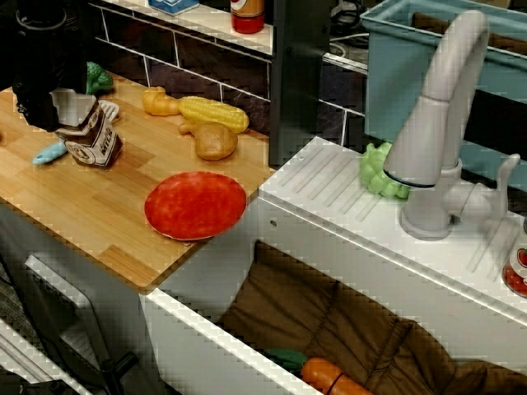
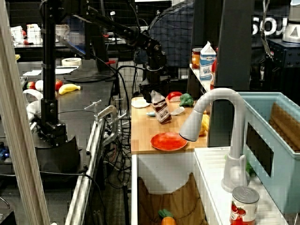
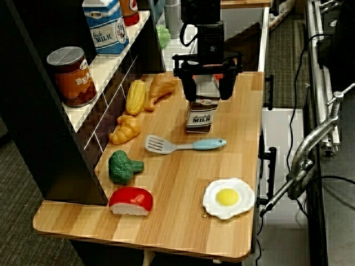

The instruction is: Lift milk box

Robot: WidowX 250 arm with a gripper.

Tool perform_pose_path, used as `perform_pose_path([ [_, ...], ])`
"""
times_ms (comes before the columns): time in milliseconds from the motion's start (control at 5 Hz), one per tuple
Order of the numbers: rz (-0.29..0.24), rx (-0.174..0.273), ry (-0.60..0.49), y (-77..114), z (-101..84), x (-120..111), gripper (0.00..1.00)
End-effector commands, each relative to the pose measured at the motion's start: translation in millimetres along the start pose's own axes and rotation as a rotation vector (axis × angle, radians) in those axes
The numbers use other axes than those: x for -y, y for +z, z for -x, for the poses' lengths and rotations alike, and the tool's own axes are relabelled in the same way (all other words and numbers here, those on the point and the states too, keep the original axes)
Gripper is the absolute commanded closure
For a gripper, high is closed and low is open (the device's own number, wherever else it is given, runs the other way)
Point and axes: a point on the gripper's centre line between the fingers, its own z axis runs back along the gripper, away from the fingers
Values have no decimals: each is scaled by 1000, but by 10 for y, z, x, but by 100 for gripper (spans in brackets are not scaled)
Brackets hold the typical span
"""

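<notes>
The milk box [image 3: 198,114] is a small carton with a brown body, a white "MILK" label and a white gabled top. It stands on the wooden counter [image 3: 183,221] near the far end. In the other two views the milk box [image 1: 92,138] [image 2: 162,111] leans to one side, its base low at the counter. My black gripper [image 3: 207,88] comes down from above, and its two fingers [image 3: 189,87] clamp the white gable from both sides. From the front, the gripper [image 1: 71,111] covers part of the carton's top.
A blue-handled spatula [image 3: 186,145] lies just in front of the carton. A fried egg [image 3: 228,197], broccoli [image 3: 123,166], corn [image 3: 135,97] and a croissant [image 3: 125,130] lie around it. A red plate [image 1: 196,204] sits by the sink. A shelf holds a blue milk carton [image 3: 105,25] and a can [image 3: 69,75].
</notes>
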Motion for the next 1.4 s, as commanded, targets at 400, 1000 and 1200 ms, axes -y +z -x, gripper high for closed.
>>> perform_pose_path([
  [400,182,-101,38,320,-123,2,100],
  [1000,241,-211,-32,1070,-145,0,100],
  [1200,252,-348,-42,1545,-314,39,100],
])
